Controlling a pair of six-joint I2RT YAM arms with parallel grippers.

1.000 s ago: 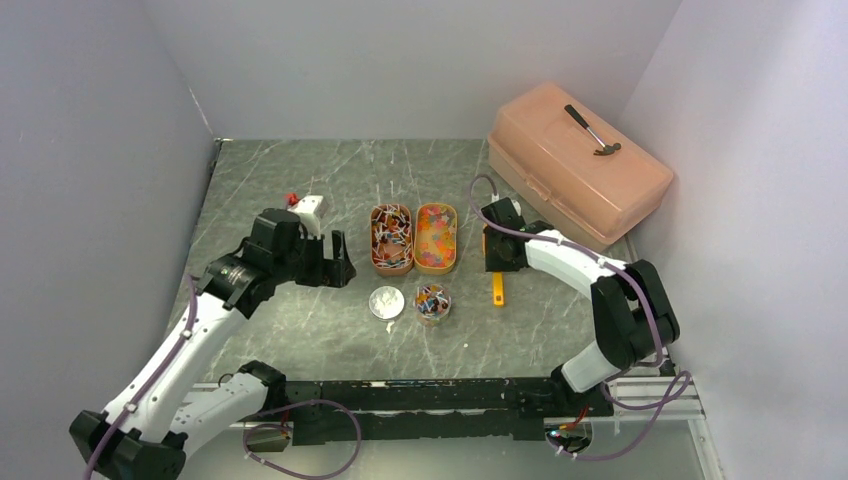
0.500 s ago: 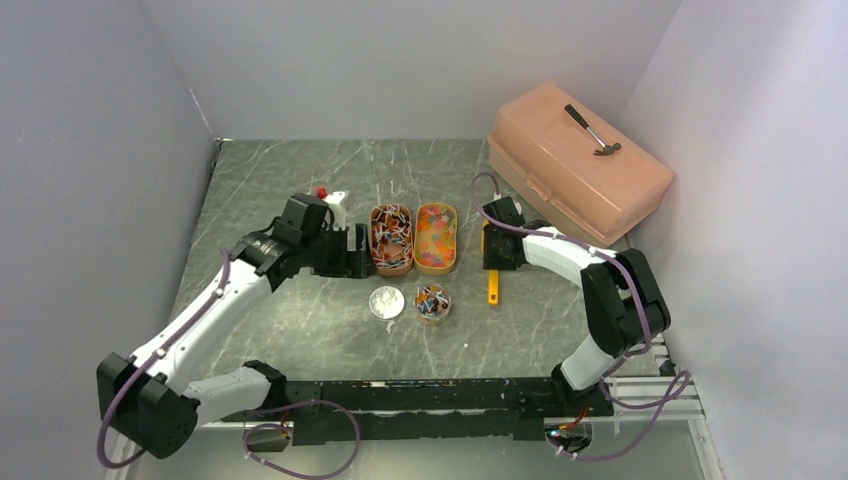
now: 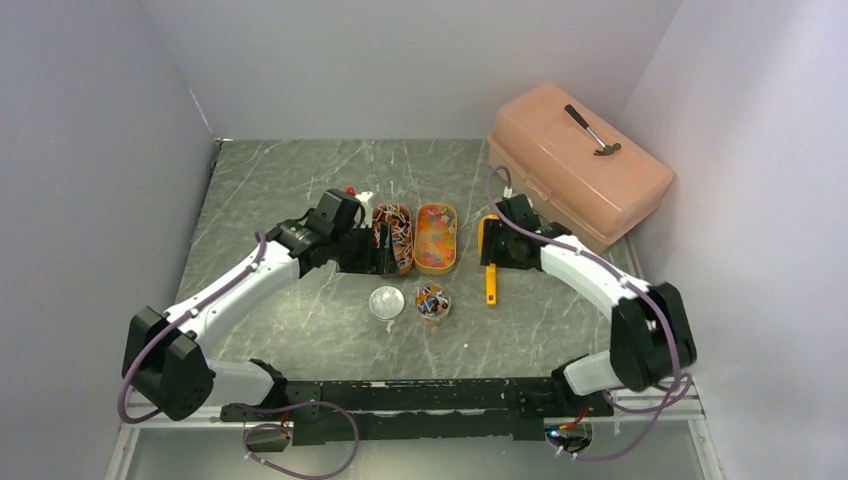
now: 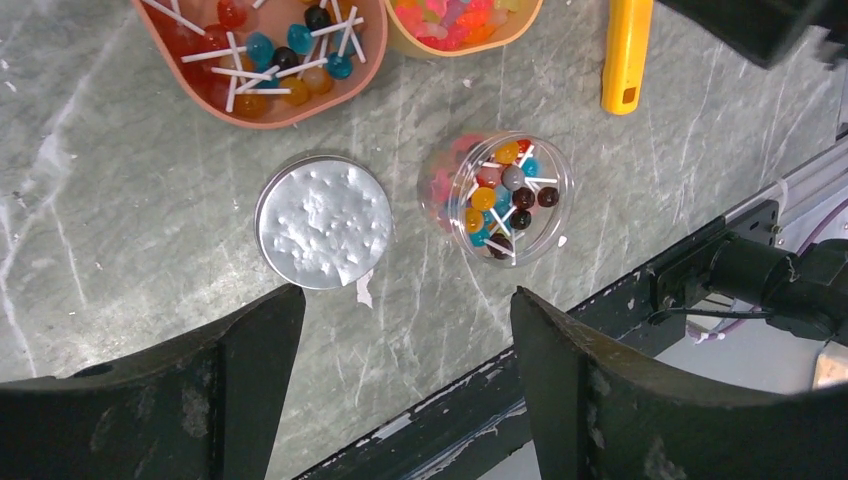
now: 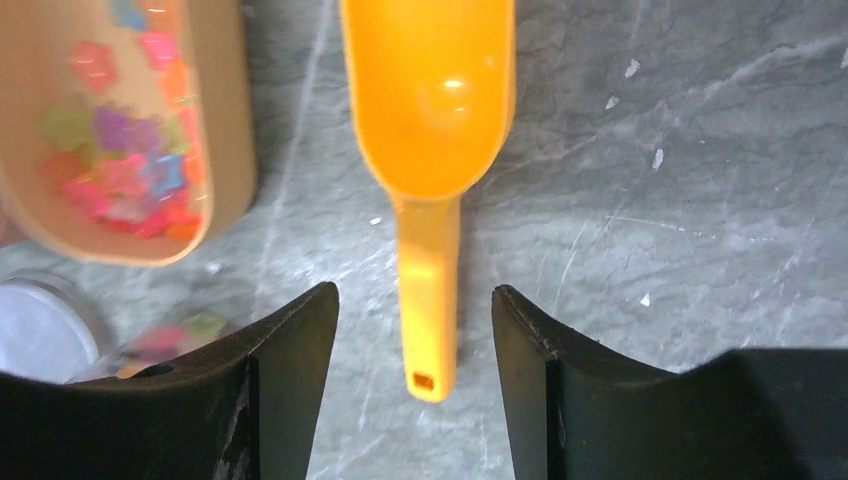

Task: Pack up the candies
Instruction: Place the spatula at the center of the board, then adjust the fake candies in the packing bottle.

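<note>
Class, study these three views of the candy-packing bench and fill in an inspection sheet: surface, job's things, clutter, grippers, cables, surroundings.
Surface: grey marbled table, a few white flecks.
Job's things: lollipops and gummies in two side-by-side trays; mixed candies in an uncovered clear cup, lid beside it; orange scoop beside the trays.
Clutter: pink toolbox with a hammer on top, far right.
Grippers: left gripper open, empty; right gripper open, straddling the scoop handle.
Cables: purple cables along both arms.
Surroundings: plain walls on three sides.
</note>
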